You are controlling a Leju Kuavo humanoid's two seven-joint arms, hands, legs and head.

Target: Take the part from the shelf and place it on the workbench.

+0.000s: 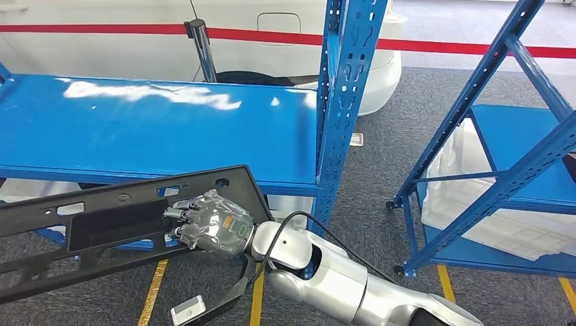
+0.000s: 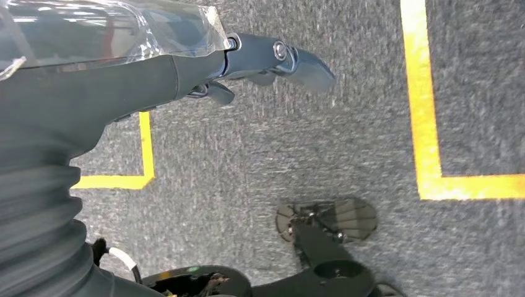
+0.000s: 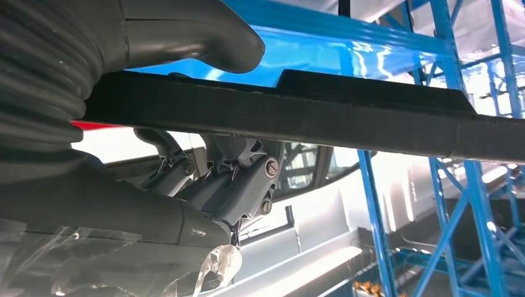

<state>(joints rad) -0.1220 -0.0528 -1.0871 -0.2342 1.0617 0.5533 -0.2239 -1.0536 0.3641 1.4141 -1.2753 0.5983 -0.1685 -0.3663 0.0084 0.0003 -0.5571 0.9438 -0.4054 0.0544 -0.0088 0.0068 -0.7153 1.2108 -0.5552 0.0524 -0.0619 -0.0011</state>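
Blue shelf rack (image 1: 170,129) is filling the head view from 9 to 12 o'clock, w/ a second blue rack (image 1: 523,156) standing at 3 o'clock holding white plastic bins (image 1: 489,217). Grey carpet floor (image 2: 278,154) w/ yellow tape lines (image 2: 427,124) is lying below. The part, a long flat black plastic panel (image 1: 102,224) w/ cut-outs and mounting holes, is sitting at 7–8 o'clock, just in front of the shelf's front edge and off its deck, hanging in the right hand (image 1: 214,224). That hand is clamping the panel's right end, thumb (image 3: 192,37) on one face, fingers (image 3: 235,185) on the other. Left hand (image 2: 272,59) is hanging over the floor, fingers loosely extended, gripping nothing. Judging by looks: panel seems light, stiff-ish, but long, so an end grip is prob. letting the far end droop and swing; smooth plastic may slip. Better hold would be nearer mid-span, on a rib or cut-out edge.
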